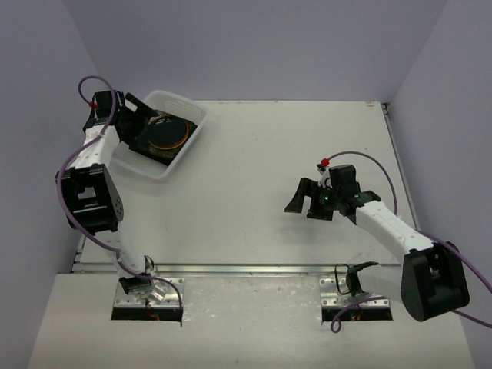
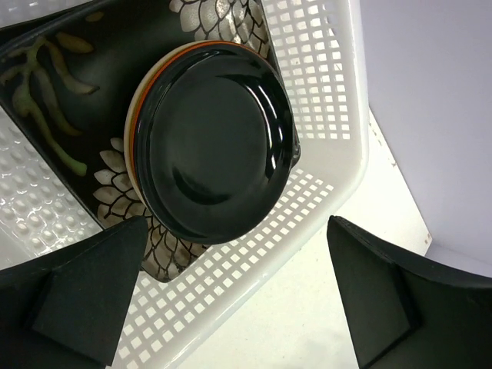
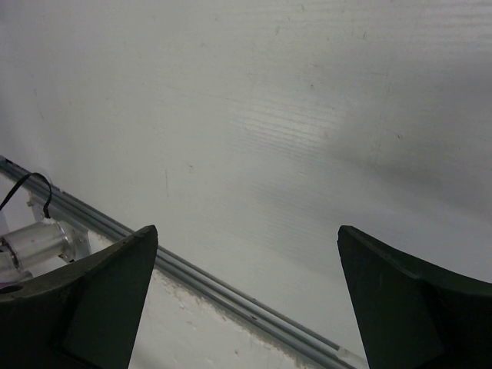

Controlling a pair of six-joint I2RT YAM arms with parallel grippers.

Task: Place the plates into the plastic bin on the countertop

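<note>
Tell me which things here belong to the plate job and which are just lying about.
Job: round glossy black plate, square black white-flowered plate under it, perforated white plastic bin, flat white countertop.
Not the job: purple cables, metal front rail, pale lilac walls.

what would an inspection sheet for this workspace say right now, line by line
surface: white countertop, bare where visible
job's things: plastic bin at the far left; inside it, round black plate on top of other round plates, over a black white-flowered square plate
clutter: nothing seen
grippers: left tool open above the bin, holding nothing; right tool open over the countertop, holding nothing
cables: purple cables along both arms
surroundings: lilac walls, metal front edge
</note>
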